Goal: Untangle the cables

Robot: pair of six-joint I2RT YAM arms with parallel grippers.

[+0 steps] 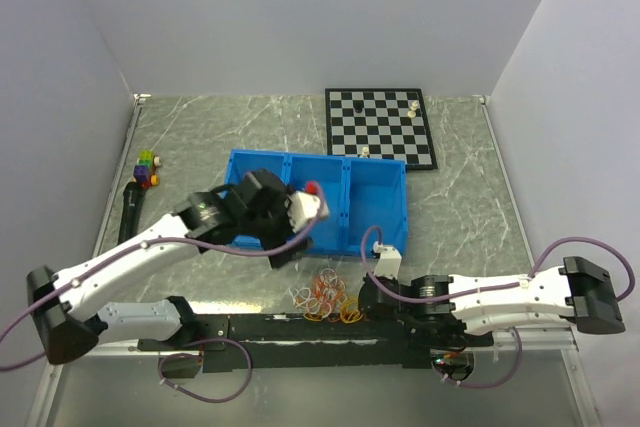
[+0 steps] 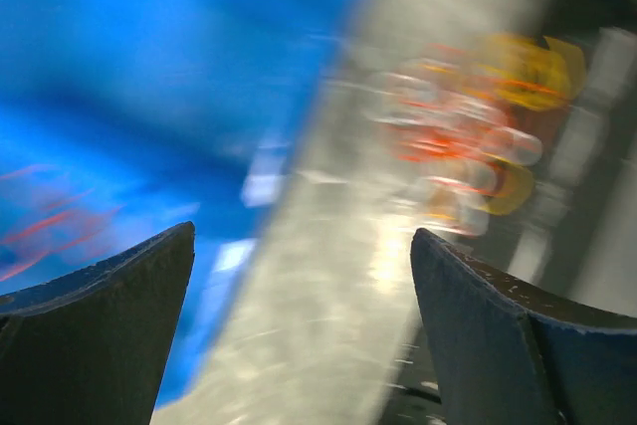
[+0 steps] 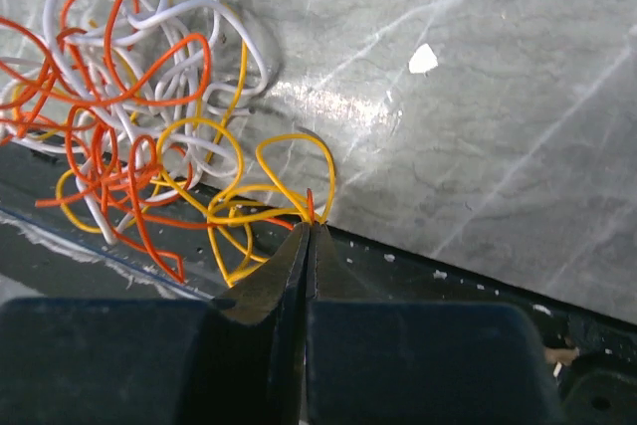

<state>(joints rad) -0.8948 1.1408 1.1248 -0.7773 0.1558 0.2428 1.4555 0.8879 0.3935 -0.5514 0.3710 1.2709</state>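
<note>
The cables are a small clump of orange, yellow and white looped wires at the table's near edge, in front of the blue bin. In the right wrist view the clump lies upper left. My right gripper is shut, its tips pinching yellow and orange wires at the clump's near right edge. It shows in the top view just right of the clump. My left gripper is open and empty, up over the bin's front. Its view is motion-blurred, the clump upper right.
A chessboard with a few pieces lies at the back right. Coloured blocks and a black marker-like object lie at the left. A black rail runs along the near edge under the clump.
</note>
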